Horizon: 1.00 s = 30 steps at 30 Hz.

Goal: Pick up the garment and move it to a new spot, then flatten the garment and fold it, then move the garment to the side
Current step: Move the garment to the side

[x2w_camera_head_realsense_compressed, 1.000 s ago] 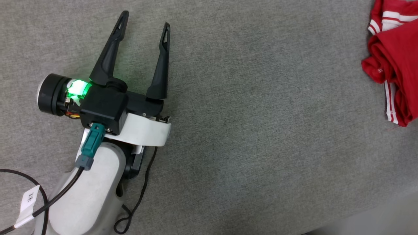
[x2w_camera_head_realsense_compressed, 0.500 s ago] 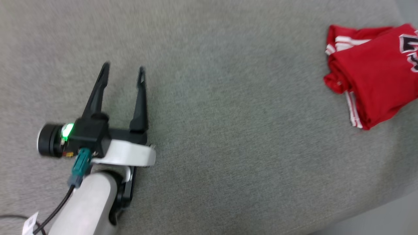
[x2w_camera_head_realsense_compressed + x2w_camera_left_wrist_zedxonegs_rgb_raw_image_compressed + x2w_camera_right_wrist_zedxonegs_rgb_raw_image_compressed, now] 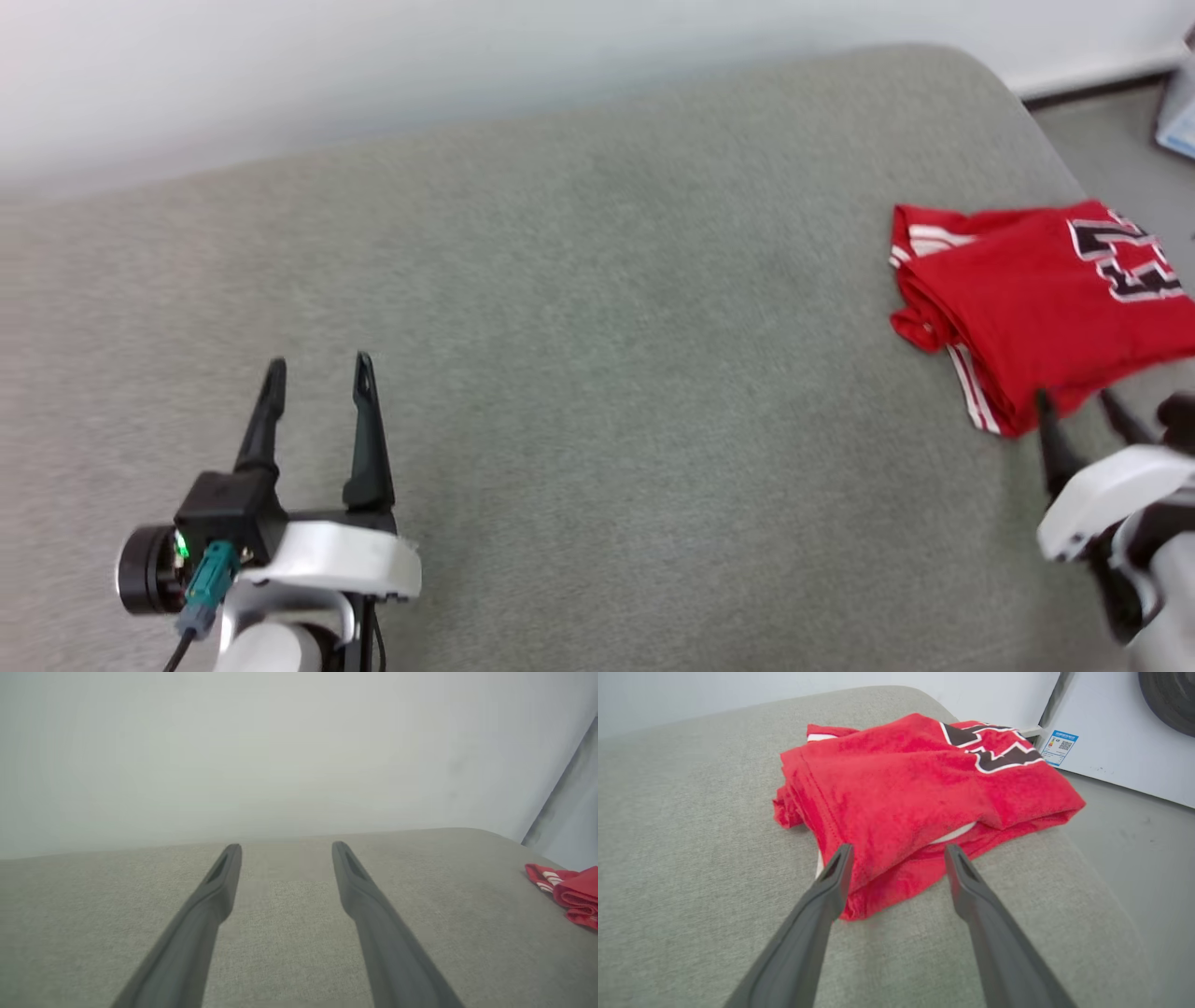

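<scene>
1. Pointing across the grey cushion [image 3: 597, 327] towards the pale wall [image 3: 373, 75], the left gripper [image 3: 317, 364] has its two dark fingers spread wide and holds nothing; the left wrist view [image 3: 286, 847] shows bare fabric between them.
2. Well to its right, near the cushion's rounded far-right corner, the garment [image 3: 1027, 299] lies folded in a thick red bundle. Striped trim shows along its left edge, and black lettering [image 3: 1125, 261] outlined in white lies on top.
3. At the bundle's near edge, the right gripper [image 3: 1074, 401] is also wide open and grips nothing. In the right wrist view [image 3: 899, 849] its tips straddle the folded hem [image 3: 887, 891]; whether they touch is unclear.
4. Beyond the cushion, a blue label [image 3: 1057, 746] sits on a white panel.
</scene>
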Motion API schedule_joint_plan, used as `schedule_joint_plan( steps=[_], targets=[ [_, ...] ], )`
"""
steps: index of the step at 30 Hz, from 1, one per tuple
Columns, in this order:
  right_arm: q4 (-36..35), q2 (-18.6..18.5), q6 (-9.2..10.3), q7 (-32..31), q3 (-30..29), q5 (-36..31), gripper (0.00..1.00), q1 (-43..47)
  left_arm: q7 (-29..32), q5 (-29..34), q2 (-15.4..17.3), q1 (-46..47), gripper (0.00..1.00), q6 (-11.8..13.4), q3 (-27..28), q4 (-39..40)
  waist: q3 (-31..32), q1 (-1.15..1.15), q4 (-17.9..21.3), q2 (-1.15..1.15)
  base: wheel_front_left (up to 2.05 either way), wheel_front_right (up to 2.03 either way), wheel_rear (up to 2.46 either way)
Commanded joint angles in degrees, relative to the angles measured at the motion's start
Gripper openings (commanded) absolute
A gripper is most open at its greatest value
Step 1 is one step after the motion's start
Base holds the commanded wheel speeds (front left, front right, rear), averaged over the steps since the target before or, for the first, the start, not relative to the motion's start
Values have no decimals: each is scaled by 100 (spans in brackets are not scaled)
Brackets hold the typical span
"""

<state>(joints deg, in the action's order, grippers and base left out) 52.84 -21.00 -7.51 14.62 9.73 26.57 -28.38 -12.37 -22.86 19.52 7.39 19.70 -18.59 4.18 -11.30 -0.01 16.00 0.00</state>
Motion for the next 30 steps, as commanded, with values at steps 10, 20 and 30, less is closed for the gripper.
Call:
schedule_joint_plan(
  steps=[10,20,30],
  targets=[
    [-1958,860,4,-194,-447,-575,100,1294,-87,-183,-16,-567,100,91,67,-144,681,1,-886,0,0,0,0],
    [-4348,1470,4,-1028,-982,-1386,100,2318,-60,-237,128,-887,100,128,129,-219,999,1,-1191,0,0,0,0],
    [-5816,1658,4,-1775,-1110,-1742,100,3172,-7,-304,228,-1172,100,71,58,-287,1276,1,-1152,0,0,0,0]
  ],
)
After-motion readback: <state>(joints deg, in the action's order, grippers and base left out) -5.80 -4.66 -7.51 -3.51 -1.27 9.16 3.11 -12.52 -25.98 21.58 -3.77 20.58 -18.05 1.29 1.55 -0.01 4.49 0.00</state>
